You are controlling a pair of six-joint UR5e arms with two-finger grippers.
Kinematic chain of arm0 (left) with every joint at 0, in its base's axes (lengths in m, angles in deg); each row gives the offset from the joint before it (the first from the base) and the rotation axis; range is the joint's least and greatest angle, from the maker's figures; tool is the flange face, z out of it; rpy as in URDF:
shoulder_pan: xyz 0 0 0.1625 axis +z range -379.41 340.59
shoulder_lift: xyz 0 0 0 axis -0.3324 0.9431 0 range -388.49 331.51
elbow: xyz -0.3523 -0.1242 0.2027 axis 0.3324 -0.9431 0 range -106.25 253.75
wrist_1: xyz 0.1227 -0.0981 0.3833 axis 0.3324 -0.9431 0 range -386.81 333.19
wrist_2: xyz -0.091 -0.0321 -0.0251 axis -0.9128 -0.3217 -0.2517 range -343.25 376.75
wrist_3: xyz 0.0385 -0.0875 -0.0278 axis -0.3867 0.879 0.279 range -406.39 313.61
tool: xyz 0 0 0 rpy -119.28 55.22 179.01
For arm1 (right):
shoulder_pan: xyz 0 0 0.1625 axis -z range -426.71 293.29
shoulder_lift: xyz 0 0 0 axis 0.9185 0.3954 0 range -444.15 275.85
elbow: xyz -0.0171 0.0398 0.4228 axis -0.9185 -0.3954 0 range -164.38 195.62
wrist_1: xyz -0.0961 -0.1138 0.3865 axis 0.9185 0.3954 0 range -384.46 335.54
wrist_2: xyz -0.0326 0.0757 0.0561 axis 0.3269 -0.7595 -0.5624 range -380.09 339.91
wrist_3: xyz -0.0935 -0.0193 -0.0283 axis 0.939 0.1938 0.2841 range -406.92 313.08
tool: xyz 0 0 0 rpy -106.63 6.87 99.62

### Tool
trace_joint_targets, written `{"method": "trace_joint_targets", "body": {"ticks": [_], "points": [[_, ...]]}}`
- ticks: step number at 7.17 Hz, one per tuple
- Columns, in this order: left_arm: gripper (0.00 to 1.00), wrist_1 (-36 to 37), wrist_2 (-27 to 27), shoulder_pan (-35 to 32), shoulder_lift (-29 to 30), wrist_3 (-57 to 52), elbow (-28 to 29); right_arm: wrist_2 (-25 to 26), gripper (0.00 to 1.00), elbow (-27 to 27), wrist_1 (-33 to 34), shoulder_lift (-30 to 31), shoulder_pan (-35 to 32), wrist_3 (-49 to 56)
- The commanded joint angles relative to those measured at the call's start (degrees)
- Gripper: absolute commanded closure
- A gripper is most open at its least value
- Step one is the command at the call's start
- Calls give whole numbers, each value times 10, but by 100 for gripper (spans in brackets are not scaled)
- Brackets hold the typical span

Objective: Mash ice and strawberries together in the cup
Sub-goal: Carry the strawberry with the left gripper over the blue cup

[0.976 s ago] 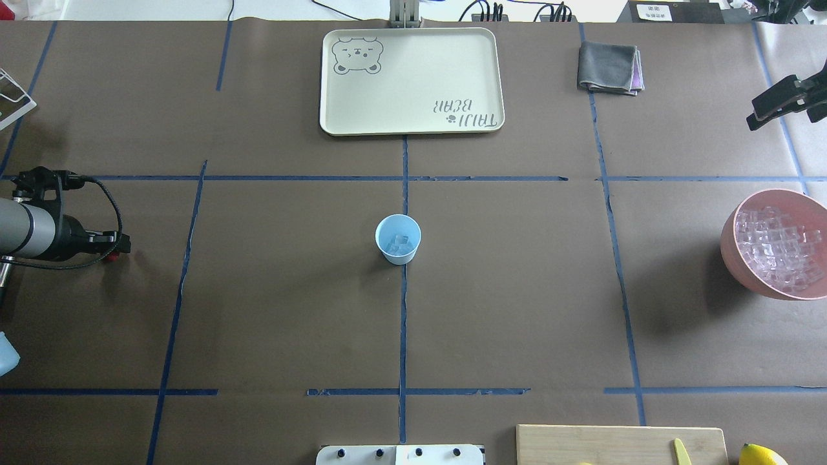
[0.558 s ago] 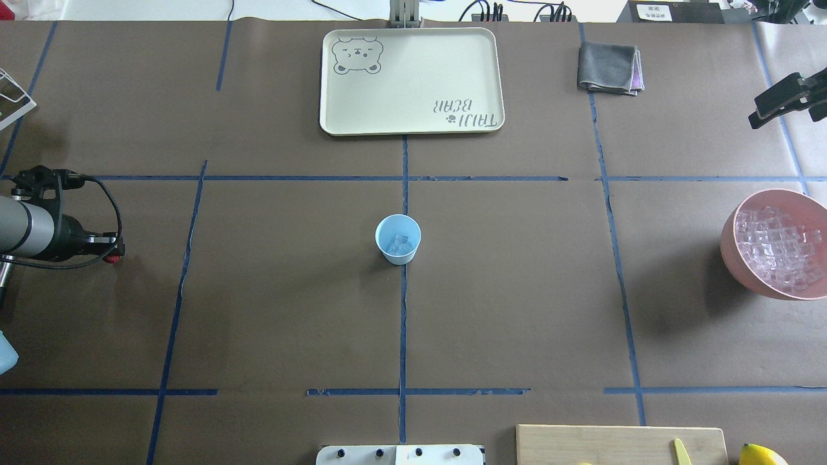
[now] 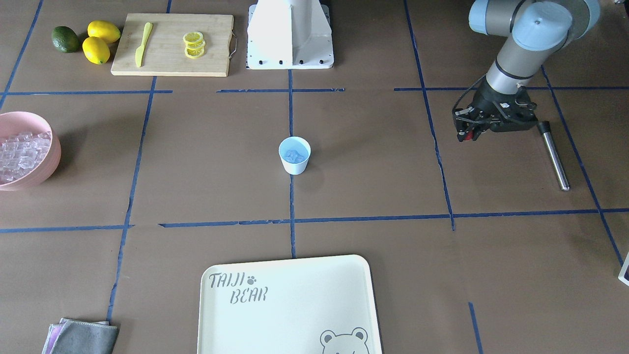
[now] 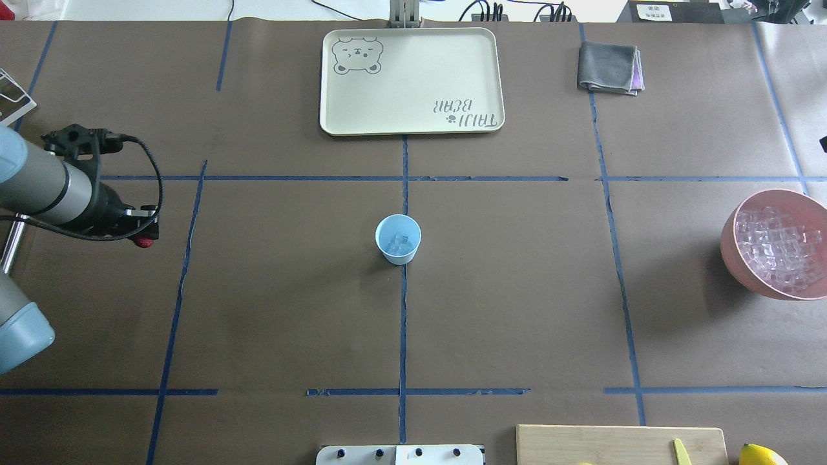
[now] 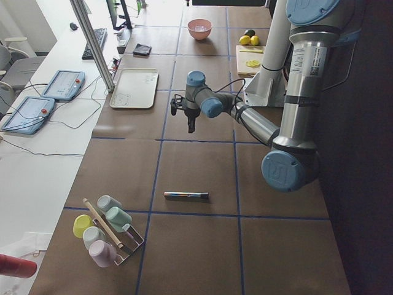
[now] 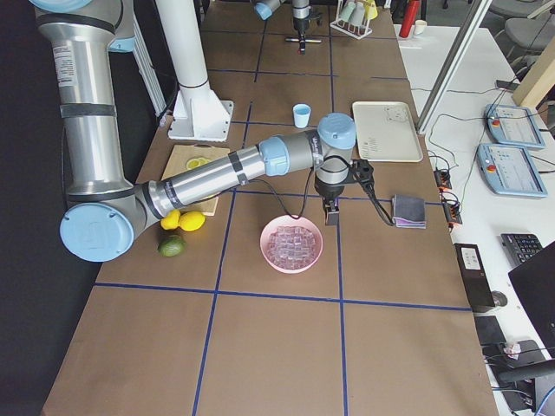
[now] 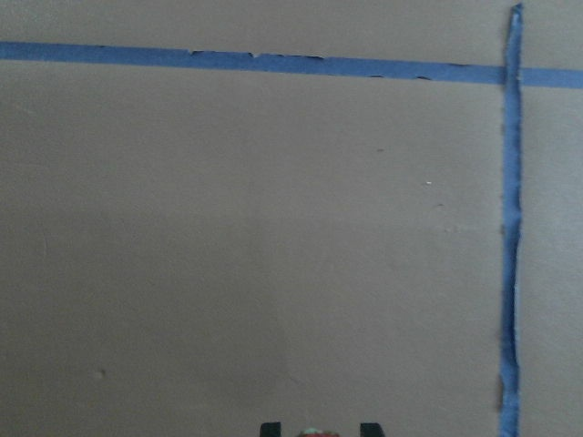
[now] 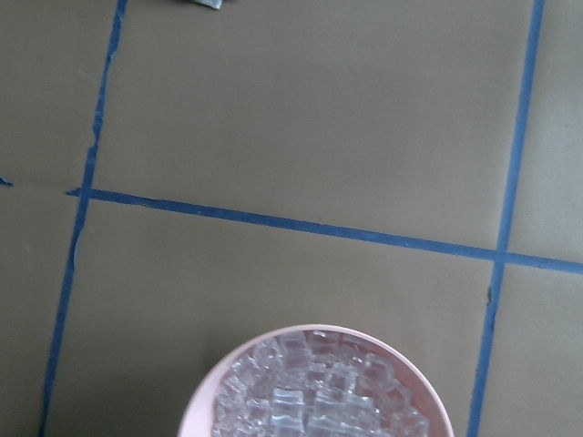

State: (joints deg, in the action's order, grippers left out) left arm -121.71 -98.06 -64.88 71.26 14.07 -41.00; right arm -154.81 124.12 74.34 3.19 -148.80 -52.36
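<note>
Since the left gripper is pinching the strawberry well away from the cup, it should probably centre right over the ice before letting go.

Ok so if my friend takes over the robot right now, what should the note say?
Left gripper: fingers shut on the strawberry, held above the table, far out on the robot's left of the cup.
Right gripper: beside the pink bowl of spare cubes; I cannot tell whether it is open or shut.
Cup: upright mid-table, with ice inside.
Done: the ice is in the cup and the berry is picked up.
Left: put the berry in the cup, then mash. A metal rod lying near the left arm is probably the masher.
</note>
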Motion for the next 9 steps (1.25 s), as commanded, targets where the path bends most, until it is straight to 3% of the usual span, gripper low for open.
{"method": "trace_joint_targets", "body": {"ticks": [1, 2, 4, 5, 6, 7, 9], "points": [[100, 166, -2, 4, 162, 29, -5, -3, 1, -24, 0, 47, -60, 114], [100, 163, -2, 9, 210, 87, 24, -7, 1, -27, -2, 76, -76, 137], [100, 158, -2, 30, 300, 143, 95, -6, 1, -37, -120, 145, -91, 130], [100, 148, -2, 42, 328, 164, 119, -15, 1, -51, -122, 147, -102, 132], [100, 92, -1, 57, 353, 199, 172, -54, 1, -71, -122, 147, -107, 130], [100, 43, 1, 76, 369, 229, 214, -58, 1, -80, -120, 142, -109, 127], [100, 38, 3, 91, 385, 236, 233, -57, 1, -84, -121, 137, -108, 103]]}}
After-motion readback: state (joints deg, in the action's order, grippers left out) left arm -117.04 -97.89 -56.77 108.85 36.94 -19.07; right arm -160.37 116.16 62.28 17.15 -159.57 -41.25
